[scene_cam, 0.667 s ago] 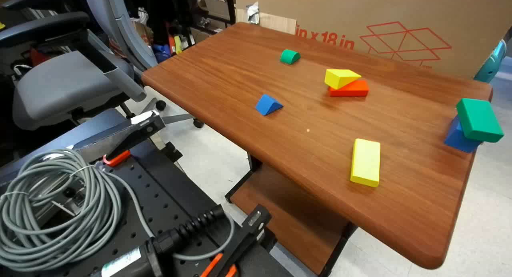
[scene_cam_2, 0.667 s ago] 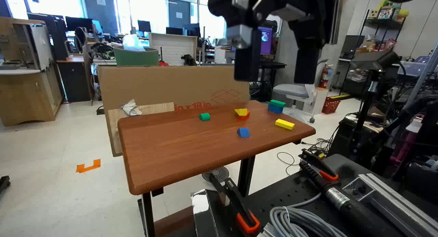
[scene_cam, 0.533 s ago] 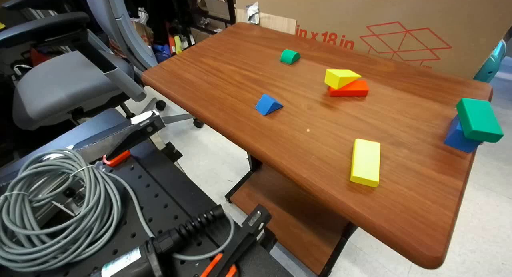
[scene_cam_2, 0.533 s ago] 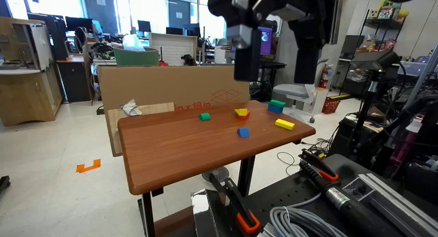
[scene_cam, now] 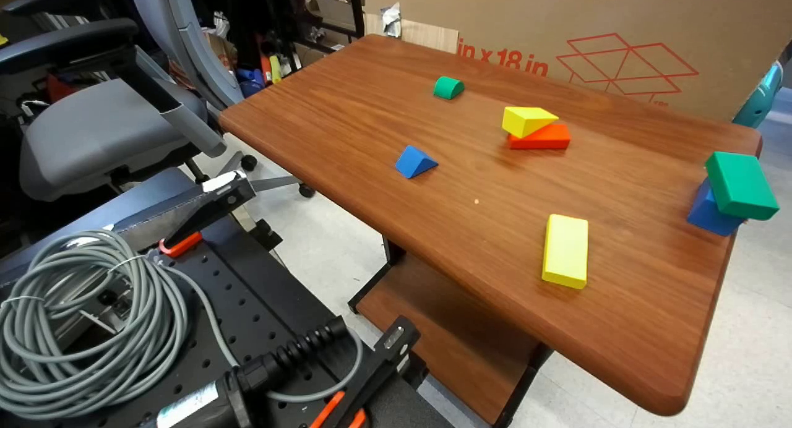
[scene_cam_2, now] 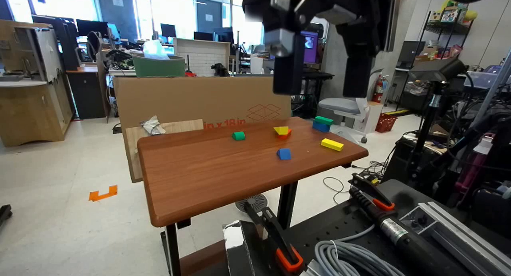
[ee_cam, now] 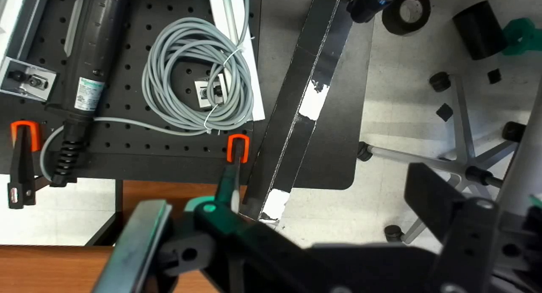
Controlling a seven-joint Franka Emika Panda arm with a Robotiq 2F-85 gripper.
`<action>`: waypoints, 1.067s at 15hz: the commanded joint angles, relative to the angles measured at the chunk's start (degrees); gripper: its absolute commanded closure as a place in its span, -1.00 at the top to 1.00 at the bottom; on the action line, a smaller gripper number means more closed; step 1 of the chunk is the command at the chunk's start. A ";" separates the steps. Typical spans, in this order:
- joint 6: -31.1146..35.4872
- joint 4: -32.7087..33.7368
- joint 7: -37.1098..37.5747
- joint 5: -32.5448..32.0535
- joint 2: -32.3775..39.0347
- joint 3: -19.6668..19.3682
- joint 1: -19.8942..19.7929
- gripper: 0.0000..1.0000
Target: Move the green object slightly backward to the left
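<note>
Nil moved vs prev; 2 fingers point(scene_cam_2: 287, 75) spread; tbl point(scene_cam: 346, 112): 1 sm green blk point(scene_cam: 448, 88), 2 blue blks point(scene_cam: 414, 162).

Red lettering point(scene_cam: 504, 58) "in x 18 in" on brown cardboard point(scene_cam: 544, 20)

no visible change, nothing seen moved

In an exterior view I see a small green half-round block point(scene_cam: 448, 88) on the brown wood-grain counter point(scene_cam: 315, 109). A small blue triangular wedge point(scene_cam: 414, 162) lies apart from it. A yellow wedge point(scene_cam: 523, 120) rests on a flat red-orange block point(scene_cam: 547, 138), a teal-green slab point(scene_cam: 742, 185) sits askew atop a blue block point(scene_cam: 711, 213), and a yellow rectangular block point(scene_cam: 565, 251) lies flat.
</note>
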 commanded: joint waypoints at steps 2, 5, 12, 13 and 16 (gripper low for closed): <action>-0.28 0.13 -0.14 0.10 -0.09 0.20 -0.29 1.00; 0.03 1.51 0.28 -0.29 2.04 -0.56 -1.83 1.00; 11.85 7.37 3.68 -9.42 10.94 0.10 -10.80 1.00; 14.36 8.59 5.15 -11.58 12.88 0.45 -12.22 1.00; 21.09 12.70 8.77 -17.65 19.40 0.98 -15.17 1.00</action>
